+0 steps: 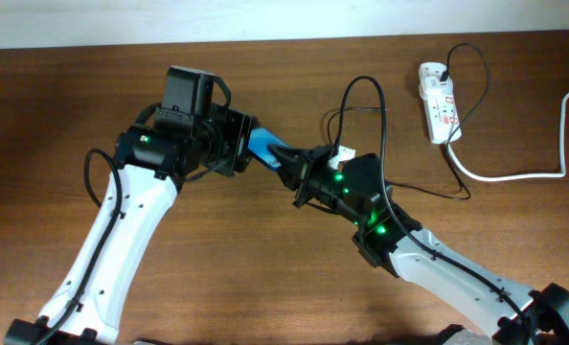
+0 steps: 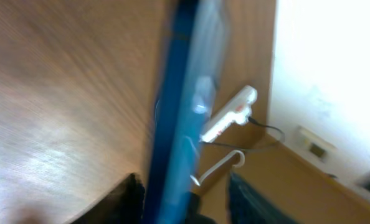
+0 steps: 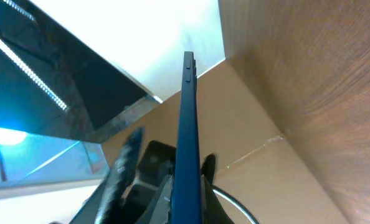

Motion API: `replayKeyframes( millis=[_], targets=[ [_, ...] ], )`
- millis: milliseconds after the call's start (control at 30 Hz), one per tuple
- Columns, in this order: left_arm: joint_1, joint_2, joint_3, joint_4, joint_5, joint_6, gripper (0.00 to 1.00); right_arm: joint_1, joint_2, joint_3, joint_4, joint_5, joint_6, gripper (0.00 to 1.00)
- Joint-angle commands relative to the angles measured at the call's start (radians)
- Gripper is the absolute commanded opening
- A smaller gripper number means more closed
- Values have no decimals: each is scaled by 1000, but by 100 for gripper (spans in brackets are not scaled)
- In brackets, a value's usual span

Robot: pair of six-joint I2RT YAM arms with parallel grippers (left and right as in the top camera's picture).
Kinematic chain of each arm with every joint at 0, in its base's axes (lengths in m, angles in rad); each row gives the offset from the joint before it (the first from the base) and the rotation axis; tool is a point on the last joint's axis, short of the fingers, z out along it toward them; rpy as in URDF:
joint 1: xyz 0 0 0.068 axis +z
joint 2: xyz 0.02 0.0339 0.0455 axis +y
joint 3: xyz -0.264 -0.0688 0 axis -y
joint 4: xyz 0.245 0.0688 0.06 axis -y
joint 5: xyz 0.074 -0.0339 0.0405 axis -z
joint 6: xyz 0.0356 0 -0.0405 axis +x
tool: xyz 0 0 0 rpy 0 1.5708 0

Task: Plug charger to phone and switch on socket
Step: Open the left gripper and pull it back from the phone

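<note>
Overhead puts the phone (image 1: 262,146) near table centre, caught btwn both arms and, by the wrist views, tipped up on edge, not lying flat. Your right gripper (image 1: 294,171) is clenched on one end of it: the right wrist view has the phone rising edge-on straight out of the fingers. Your left gripper (image 1: 238,146) sits at the other end. The left wrist view is blurred, but its fingers (image 2: 124,202) look parted w/ a gap on one side of the phone, so loose, not pinching.

Progress: the charger (image 1: 365,80) looks to have its plug end seated in the socket (image 1: 439,101). The cable loops back toward your right wrist, but the connector tip is hidden, so you can't tell if it's in the phone yet. I'd judge approx. halfway at best. The phone link is unconfirmed, and the switch is too small to read.

Room: the two grippers are nearly touching across the phone, so there's v. little slack there. The cable loop stands just beside your right wrist, a snag risk if you swing. The socket is well apart to the right, near the table's back edge, w/ the white cord (image 1: 514,175) trailing off the right side. The bare table (image 1: 265,287) in front gives you space.
</note>
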Motion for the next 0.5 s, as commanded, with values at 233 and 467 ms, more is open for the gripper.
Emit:
replayKeyframes(
  millis=[233,467],
  targets=[
    [177,-15,11,-20,335,402,79,-72,-8,5,-119,13,-135,4],
    [394,-15,11,-145,645,1058,81,-131,-9,5,-120,-79,-560,4]
  ],
)
